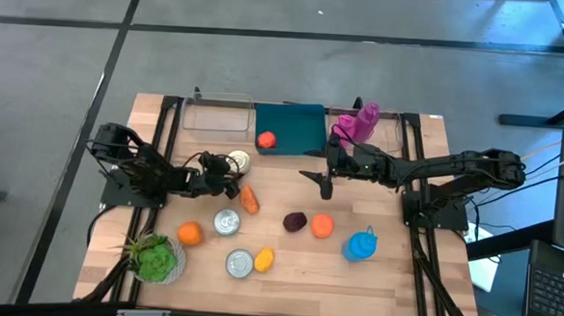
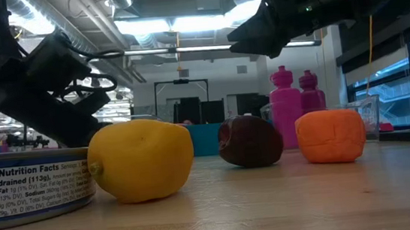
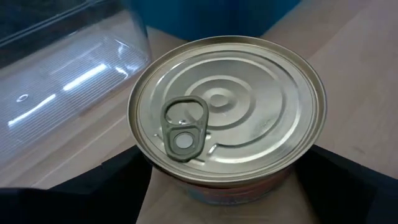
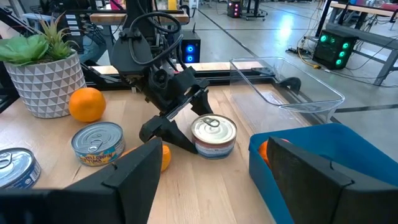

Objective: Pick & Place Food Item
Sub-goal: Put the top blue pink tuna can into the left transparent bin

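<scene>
The left hand (image 1: 225, 174) sits low on the worktop (image 1: 392, 270) towards its far edge, fingers spread wide to either side of a can (image 3: 227, 115) without yet pinching it; I judge a grasp is starting. The can stands upright just in front of the clear bin (image 1: 216, 116), close to the blue bin (image 1: 298, 125) where an orange item already lies. The right hand (image 1: 325, 187) hangs open above the middle, likely waiting clear.
</scene>
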Robot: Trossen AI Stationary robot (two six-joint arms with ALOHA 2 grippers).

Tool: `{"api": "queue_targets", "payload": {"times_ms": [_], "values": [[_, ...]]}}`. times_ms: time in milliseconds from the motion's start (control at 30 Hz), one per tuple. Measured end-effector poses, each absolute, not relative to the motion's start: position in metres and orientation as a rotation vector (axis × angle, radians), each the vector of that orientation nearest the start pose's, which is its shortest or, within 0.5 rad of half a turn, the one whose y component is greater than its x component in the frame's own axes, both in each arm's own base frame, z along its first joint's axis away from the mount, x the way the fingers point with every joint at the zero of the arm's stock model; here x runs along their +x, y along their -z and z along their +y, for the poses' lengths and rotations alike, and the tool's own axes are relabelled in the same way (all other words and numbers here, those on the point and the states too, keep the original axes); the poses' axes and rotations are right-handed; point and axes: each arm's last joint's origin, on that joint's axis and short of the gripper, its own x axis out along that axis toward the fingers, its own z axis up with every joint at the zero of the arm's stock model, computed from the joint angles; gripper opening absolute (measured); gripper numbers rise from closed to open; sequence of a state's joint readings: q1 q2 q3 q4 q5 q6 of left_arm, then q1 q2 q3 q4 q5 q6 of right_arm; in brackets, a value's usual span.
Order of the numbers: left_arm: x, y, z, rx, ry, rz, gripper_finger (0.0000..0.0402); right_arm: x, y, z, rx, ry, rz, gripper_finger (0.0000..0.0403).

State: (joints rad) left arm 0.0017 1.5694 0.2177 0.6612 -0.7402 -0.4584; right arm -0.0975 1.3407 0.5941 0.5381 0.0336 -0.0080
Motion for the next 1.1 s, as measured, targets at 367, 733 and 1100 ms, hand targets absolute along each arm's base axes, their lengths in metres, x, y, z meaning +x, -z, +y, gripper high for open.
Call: {"api": "queue_targets", "payload": {"times_ms": [367, 733, 1100], "values": [[0.1989, -0.0867, 0.0228, -0.133, -0.945, 0.431, 0.0358, 0.2736, -0.2182, -0.0277, -0.002, 0.13, 0.209, 0.0288], [0.1991, -0.087, 0.0228, -0.133, -0.942, 0.43, 0.0358, 0.2736, -0.2182, -0.0277, -0.002, 0.13, 0.209, 0.0288], [0.1991, -0.0872, 0.0229, -0.131, -0.945, 0.428, 0.0318, 0.2736, -0.2182, -0.0277, -0.002, 0.13, 0.209, 0.0288]]}}
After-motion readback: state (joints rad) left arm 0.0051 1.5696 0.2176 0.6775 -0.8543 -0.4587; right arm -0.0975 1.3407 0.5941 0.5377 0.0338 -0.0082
